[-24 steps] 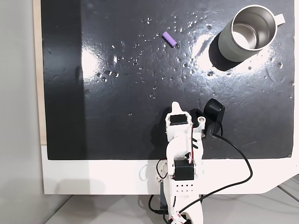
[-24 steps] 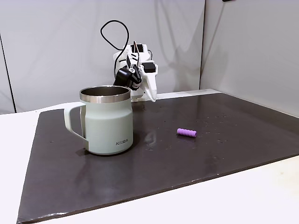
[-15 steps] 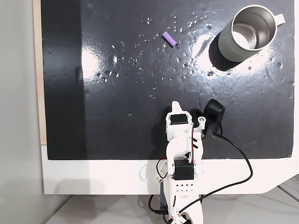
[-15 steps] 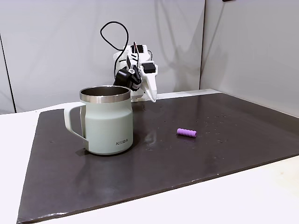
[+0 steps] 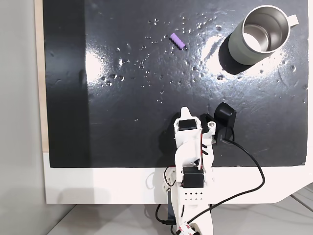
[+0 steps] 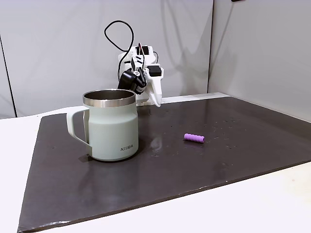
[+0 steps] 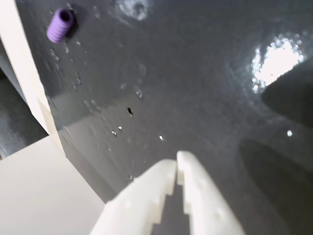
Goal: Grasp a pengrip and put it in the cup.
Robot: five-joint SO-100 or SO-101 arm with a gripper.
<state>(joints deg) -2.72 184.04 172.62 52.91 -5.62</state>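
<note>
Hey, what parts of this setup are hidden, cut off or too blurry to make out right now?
- Cup: its floor, in a fixed view the wall hides it; from above glare blurs it.
- Pincer: wrist view, bottom edge cuts off the finger bases.
- Pengrip: wrist view, soft focus blurs its ribs; tiny in both fixed views.
- Arm base: bottom edge of a fixed view cuts it off.

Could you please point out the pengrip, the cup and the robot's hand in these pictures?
pengrip (image 5: pixel 177 41), a fixed view from above, on the middle of its ribbed side.
cup (image 6: pixel 114 132), a fixed view from the side, on its pale outer wall.
hand (image 7: pixel 176 168), wrist view, between the two white fingertips, which meet.
</note>
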